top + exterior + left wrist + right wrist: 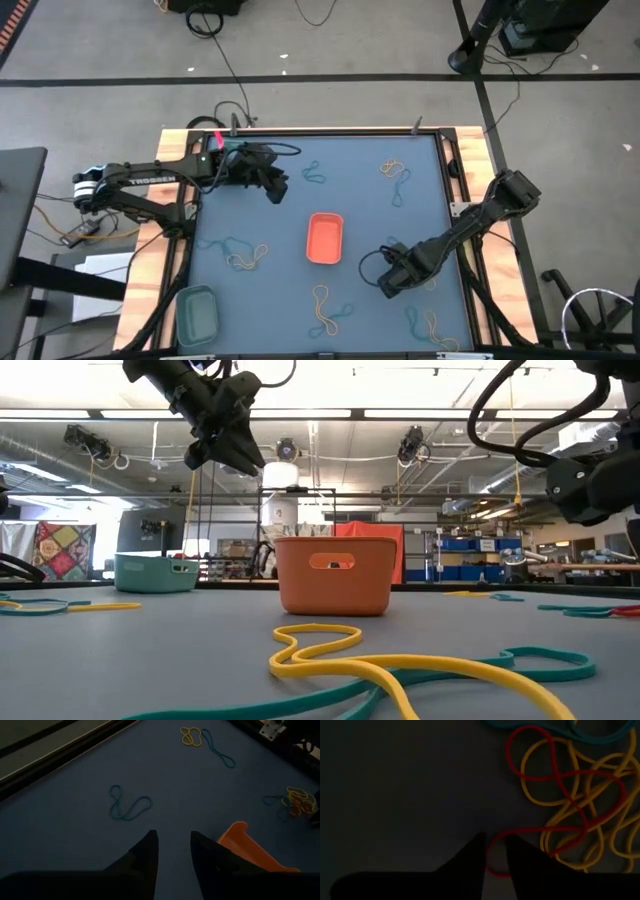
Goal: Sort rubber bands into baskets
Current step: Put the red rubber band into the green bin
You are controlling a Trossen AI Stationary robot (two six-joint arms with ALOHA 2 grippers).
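Grey floor (350,50), perhaps carpet, cables (215,40)

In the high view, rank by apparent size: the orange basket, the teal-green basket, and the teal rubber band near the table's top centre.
1. teal-green basket
2. orange basket, close to the first, so that order is unsure
3. teal rubber band, clearly the smallest

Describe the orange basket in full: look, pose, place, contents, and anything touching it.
The orange basket is a small rounded-rectangular tray that looks like smooth plastic, with a slot handle cut into its end wall. It stands upright near the middle of the blue-grey table. From above, its inside looks empty. No gripper touches it, and the nearest rubber bands lie loose on the table apart from it.
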